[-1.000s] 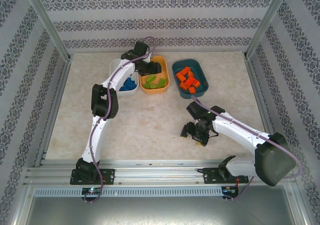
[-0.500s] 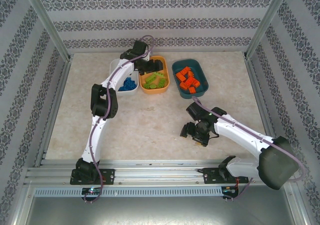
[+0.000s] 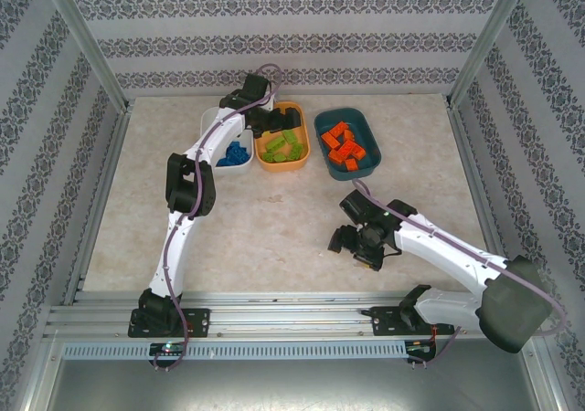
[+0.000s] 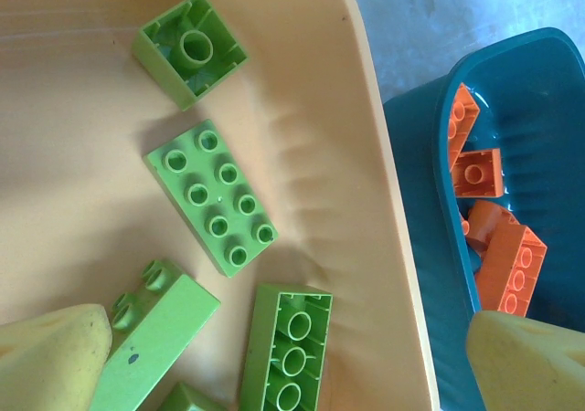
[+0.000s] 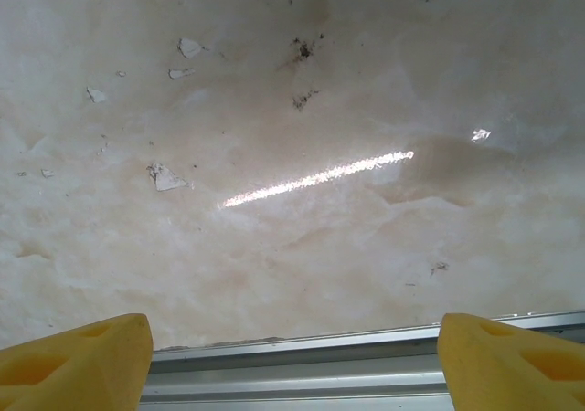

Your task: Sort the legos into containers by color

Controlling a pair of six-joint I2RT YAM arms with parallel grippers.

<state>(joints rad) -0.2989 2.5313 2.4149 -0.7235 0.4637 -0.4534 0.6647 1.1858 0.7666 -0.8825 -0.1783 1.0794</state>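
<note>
My left gripper (image 4: 288,374) hangs over the orange tub (image 4: 302,91) at the table's far edge. Its fingers (image 4: 46,356) are spread wide, with green bricks (image 4: 212,196) lying loose below between them. My right gripper (image 5: 292,356) is spread too, over bare table (image 5: 292,155) toward its near edge.

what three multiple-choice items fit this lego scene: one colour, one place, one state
1. The bricks in the teal tub are: a) blue b) green c) orange
2. The left gripper hangs over: a) the teal tub b) the orange tub c) neither
3. The right gripper is: a) open, empty b) shut on a brick c) shut, empty
c: all orange there. b: green bricks in it lie right below. a: jaws wide apart, nothing between.
</note>
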